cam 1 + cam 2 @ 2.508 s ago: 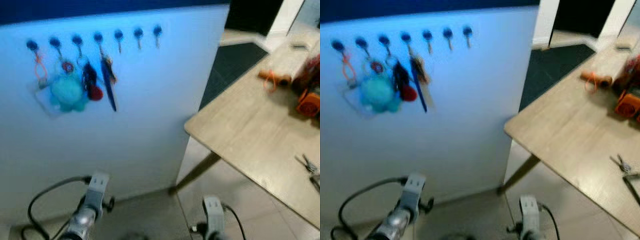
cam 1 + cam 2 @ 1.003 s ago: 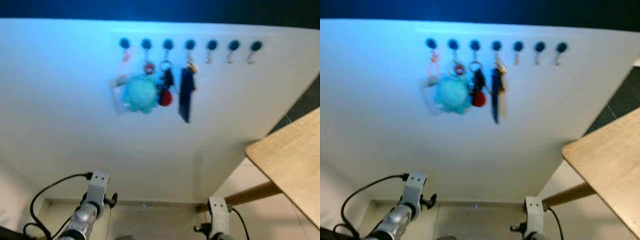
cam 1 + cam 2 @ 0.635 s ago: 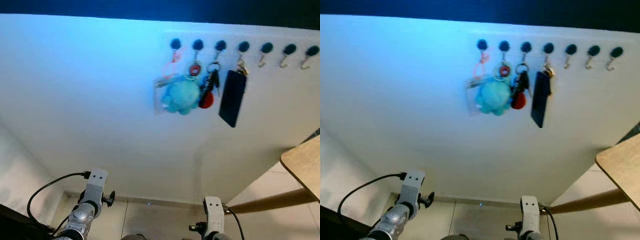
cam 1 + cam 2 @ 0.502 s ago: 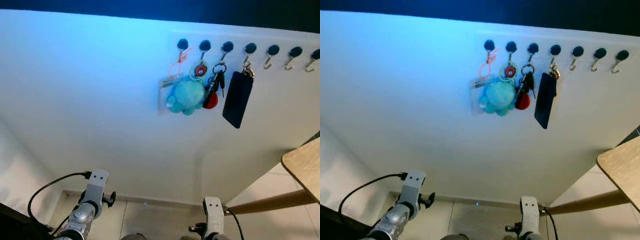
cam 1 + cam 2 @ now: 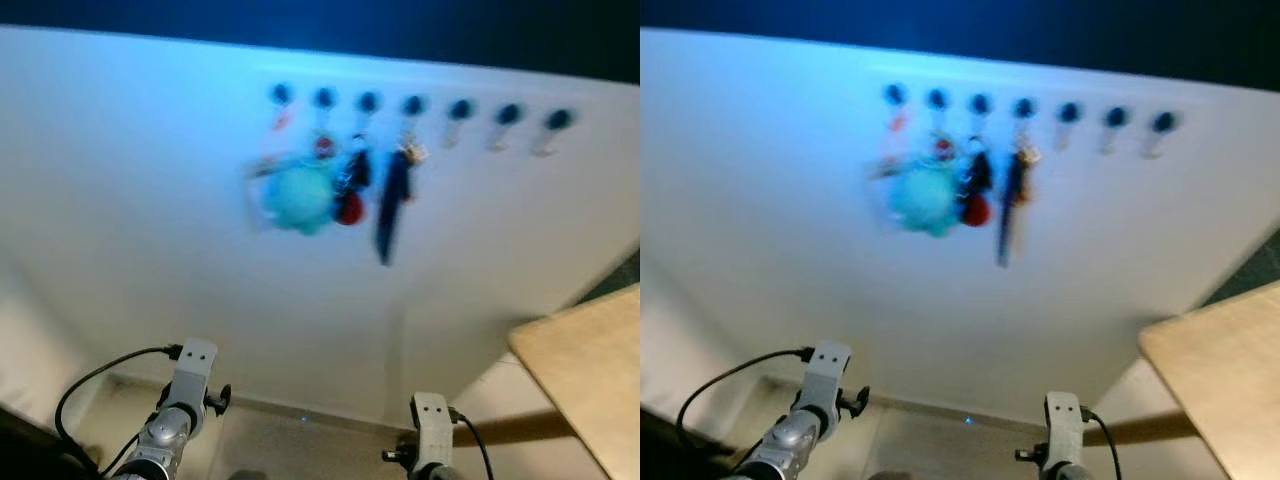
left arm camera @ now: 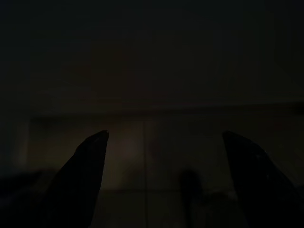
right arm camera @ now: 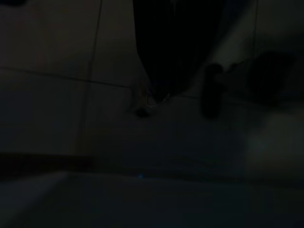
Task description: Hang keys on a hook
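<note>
A row of dark hooks runs along the white wall; keys hang there beside a teal plush. The left gripper hangs low over the floor with jaws spread. The right gripper hangs with jaws pressed together, holding keys by their ring.

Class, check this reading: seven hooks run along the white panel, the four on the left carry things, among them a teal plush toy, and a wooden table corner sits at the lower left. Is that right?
Not quite. The wooden table corner sits at the lower right, as the left eye view shows. The rest holds: seven hooks run along the white panel, and the four on the left carry things, among them a teal plush toy.
</note>
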Controlling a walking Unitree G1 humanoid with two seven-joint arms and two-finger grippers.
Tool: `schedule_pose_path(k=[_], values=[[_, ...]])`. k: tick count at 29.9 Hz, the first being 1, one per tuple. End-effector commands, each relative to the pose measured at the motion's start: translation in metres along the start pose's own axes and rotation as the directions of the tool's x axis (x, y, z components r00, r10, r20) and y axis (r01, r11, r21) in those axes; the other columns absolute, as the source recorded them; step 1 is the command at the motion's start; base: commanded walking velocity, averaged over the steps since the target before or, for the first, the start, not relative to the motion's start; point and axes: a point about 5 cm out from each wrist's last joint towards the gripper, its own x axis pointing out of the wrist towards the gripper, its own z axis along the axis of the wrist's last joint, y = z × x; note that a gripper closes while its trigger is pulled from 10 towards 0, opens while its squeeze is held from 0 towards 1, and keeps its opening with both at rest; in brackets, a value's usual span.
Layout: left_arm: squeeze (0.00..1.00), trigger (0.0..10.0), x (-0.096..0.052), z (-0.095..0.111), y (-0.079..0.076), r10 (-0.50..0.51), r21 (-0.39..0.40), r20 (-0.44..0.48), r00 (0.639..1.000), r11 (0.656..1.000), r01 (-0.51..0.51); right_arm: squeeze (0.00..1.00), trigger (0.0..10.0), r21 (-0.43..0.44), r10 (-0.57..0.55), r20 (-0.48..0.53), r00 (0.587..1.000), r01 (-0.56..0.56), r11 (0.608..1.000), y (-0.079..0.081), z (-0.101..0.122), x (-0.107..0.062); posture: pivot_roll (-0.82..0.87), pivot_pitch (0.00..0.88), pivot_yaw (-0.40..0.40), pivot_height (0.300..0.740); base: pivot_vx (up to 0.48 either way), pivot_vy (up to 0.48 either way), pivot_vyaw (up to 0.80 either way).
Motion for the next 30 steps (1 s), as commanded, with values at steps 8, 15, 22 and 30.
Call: schedule_pose_path(k=[8, 15, 22, 30], values=[[0.00, 10.0, 0.000, -0.001, 0.002, 0.015, 0.027, -0.004, 1.000, 1.000, -0.015, 0.00, 10.0, -0.011, -0.004, 0.082, 0.997, 0.005, 1.000, 0.003, 0.007, 0.000, 0.07, 0.052, -0.009, 0.740, 0.000, 0.000, 0.00], [0.00, 10.0, -0.001, 0.000, 0.003, 0.021, 0.008, 0.010, 1.000, 1.000, -0.022, 0.00, 10.0, -0.121, 0.051, 0.283, 0.958, -0.017, 0.992, 0.006, 0.036, -0.003, 0.06, 0.061, -0.005, 0.740, 0.000, 0.000, 0.00], [0.00, 10.0, -0.002, 0.008, 0.005, 0.034, -0.060, 0.082, 0.996, 0.998, -0.029, 0.00, 10.0, -0.125, 0.068, 0.461, 0.885, -0.011, 0.992, 0.002, 0.059, -0.012, 0.04, 0.065, 0.004, 0.740, 0.000, 0.000, 0.00], [0.00, 10.0, -0.004, 0.008, -0.002, 0.011, -0.063, 0.114, 0.993, 0.998, -0.004, 0.00, 10.0, -0.136, 0.092, 0.475, 0.875, -0.030, 0.990, 0.006, 0.060, -0.013, 0.04, 0.059, 0.001, 0.740, -0.098, 0.000, 0.00]])
